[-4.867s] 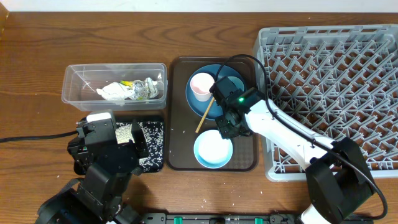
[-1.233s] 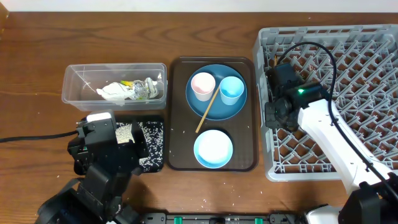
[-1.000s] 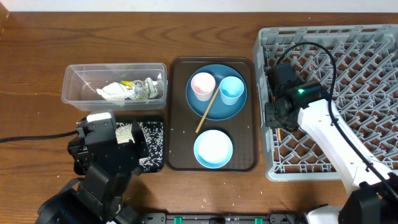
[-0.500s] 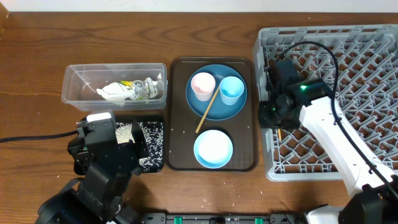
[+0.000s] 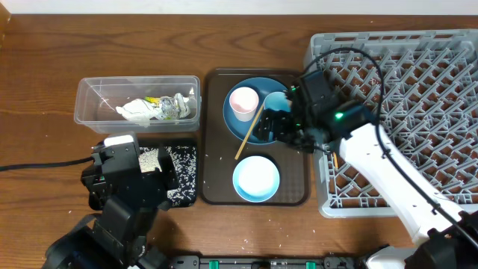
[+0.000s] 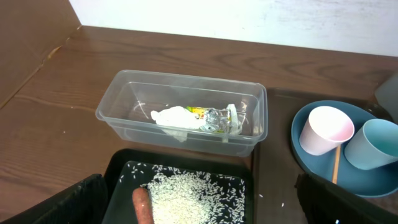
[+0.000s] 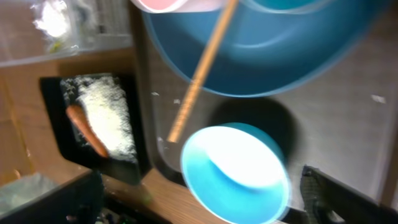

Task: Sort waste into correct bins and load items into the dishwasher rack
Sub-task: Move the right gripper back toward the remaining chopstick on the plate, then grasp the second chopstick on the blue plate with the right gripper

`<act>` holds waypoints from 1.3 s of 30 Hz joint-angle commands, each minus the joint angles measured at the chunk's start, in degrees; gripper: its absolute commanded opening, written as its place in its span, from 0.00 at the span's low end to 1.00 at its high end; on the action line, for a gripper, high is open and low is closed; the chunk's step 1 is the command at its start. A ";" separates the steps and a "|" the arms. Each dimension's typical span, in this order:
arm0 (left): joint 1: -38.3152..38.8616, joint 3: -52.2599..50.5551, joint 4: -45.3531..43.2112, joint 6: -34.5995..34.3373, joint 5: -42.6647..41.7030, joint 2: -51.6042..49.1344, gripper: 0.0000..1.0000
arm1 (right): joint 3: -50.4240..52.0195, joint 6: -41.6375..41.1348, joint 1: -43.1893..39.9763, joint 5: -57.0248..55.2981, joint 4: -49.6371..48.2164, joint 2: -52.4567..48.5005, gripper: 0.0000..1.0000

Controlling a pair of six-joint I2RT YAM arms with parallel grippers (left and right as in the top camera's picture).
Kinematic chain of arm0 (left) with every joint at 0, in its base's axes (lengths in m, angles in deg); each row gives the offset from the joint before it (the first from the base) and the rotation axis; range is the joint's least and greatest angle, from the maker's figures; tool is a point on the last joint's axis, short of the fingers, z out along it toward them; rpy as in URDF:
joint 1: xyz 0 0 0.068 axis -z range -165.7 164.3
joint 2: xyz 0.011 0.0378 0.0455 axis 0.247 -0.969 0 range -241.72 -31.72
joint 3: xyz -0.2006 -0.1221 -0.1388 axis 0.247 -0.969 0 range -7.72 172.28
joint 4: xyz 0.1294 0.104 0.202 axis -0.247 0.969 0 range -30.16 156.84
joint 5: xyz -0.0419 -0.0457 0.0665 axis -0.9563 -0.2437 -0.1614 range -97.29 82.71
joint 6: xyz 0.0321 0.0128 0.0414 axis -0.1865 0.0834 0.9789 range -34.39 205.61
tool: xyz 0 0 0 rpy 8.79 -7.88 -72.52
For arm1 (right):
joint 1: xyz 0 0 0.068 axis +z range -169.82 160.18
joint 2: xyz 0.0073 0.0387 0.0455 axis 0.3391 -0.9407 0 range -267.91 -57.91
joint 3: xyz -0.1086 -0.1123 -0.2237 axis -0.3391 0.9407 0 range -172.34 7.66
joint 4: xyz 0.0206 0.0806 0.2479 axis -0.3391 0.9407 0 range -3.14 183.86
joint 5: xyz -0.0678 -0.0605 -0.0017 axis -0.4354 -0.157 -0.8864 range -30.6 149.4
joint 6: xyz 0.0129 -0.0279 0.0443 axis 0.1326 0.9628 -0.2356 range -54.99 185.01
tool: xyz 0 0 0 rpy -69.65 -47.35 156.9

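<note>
My right gripper point(image 5: 275, 124) hangs open and empty over the dark-blue plate point(image 5: 254, 123), right beside the light-blue cup point(image 5: 277, 99), which it partly hides. The pink cup point(image 5: 242, 102) stands on the plate, and one wooden chopstick point(image 5: 249, 133) leans across its rim. The pale-blue bowl point(image 5: 256, 178) sits below it; in the right wrist view the bowl point(image 7: 233, 171) lies between my spread fingers. A second chopstick point(image 5: 335, 158) shows in the grey rack point(image 5: 418, 67) under my arm. My left gripper point(image 5: 131, 176) is open above the black tray point(image 6: 118, 180), which holds rice point(image 6: 186, 198) and a sausage point(image 6: 142, 206).
The clear tub point(image 5: 89, 112) at the back left holds crumpled paper point(image 5: 136, 110), foil and a yellow-green packet. The brown serving tray point(image 5: 216, 172) carries the plate and the bowl, with a few rice grains on it. The rack fills the right side. A black cable point(image 5: 37, 166) runs left.
My right gripper opened at the rack's left edge, left a chopstick lying in the rack, and swung left to over the plate. The left arm has not moved.
</note>
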 commanded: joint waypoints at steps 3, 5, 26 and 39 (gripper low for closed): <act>-0.20 0.90 0.17 -0.26 1.49 0.04 0.99 | -0.42 -12.68 5.57 -8.41 -2.05 -0.72 0.60; -0.20 0.90 0.17 -0.26 1.51 0.04 0.99 | -0.42 -15.72 7.54 -12.98 -2.03 -0.90 0.56; -0.20 0.90 0.17 -0.28 1.51 0.04 0.99 | -0.39 -25.07 15.23 -22.34 -11.30 -10.86 0.45; -0.20 0.90 0.17 -0.28 1.51 0.04 0.99 | -0.39 -25.94 15.47 -22.34 -12.24 -14.38 0.41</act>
